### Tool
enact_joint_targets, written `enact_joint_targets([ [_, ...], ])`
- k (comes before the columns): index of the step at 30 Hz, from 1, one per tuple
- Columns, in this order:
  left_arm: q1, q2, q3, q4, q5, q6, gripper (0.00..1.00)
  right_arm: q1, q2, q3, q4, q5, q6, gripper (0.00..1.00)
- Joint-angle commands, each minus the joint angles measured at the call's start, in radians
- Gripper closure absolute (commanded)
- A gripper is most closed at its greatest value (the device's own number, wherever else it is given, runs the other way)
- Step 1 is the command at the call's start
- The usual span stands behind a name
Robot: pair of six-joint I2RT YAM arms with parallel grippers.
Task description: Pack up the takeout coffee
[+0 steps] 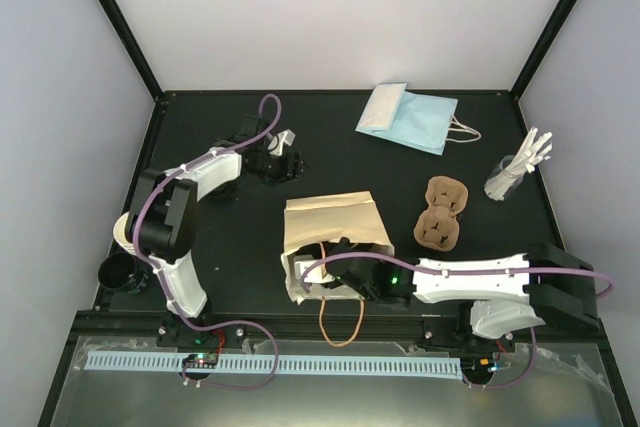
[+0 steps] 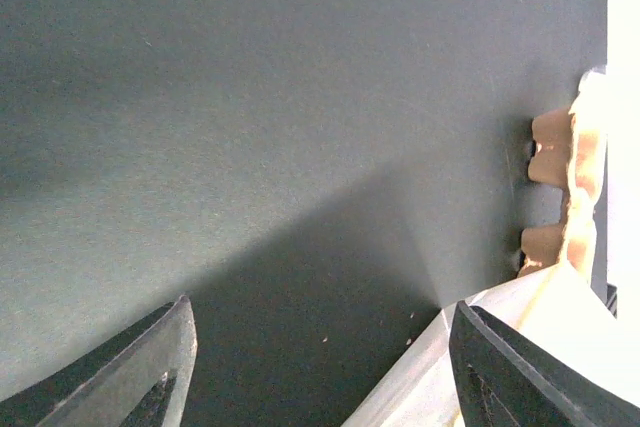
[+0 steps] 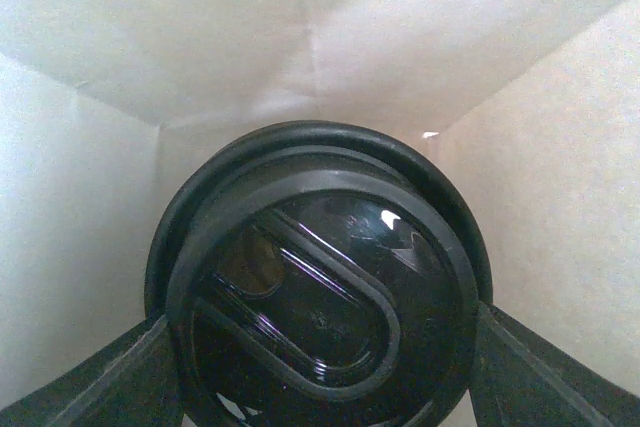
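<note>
Takeout coffee (image 3: 320, 297) inside tan paper bag (image 1: 335, 219), seen lid-on from the right wrist cam, w/ bag walls close round it on every side. Note right gripper (image 3: 320, 332) clamped on it, fingers (image 3: 100, 387) pressing opp. sides of the black lid's rim. Note also left gripper (image 2: 320, 307) near the bag's far-left corner, over bare tabletop (image 2: 250, 97), fingers spread w/ nothing btwn them. Handling (judged, not seen): cup light, its paper wall thin and easily crushed. Lid is stiffer but glossy, prob. slick, and could pop off if it bears the load. Best hold is the sides just under the lid, w/ a gentle squeeze. Bag is soft and may shift if nudged.
</note>
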Motion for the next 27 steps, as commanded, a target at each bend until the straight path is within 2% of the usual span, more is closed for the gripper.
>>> enact_joint_targets([
  [1,-0.024,0.069,0.048,0.026,0.068,0.034,0.3,-0.008,0.035,0.032,0.048,0.004,-0.013,0.44],
  [7,-0.039,0.105,0.031,0.008,0.104,0.061,0.4,-0.01,0.053,0.044,-0.001,0.031,0.0,0.44],
  [19,-0.066,0.04,-0.12,0.07,0.228,0.048,0.6,-0.01,0.062,0.057,-0.067,0.062,0.026,0.44],
  [27,-0.066,-0.032,-0.198,0.093,0.245,0.04,0.65,-0.011,0.102,0.099,-0.109,0.04,0.039,0.44],
])
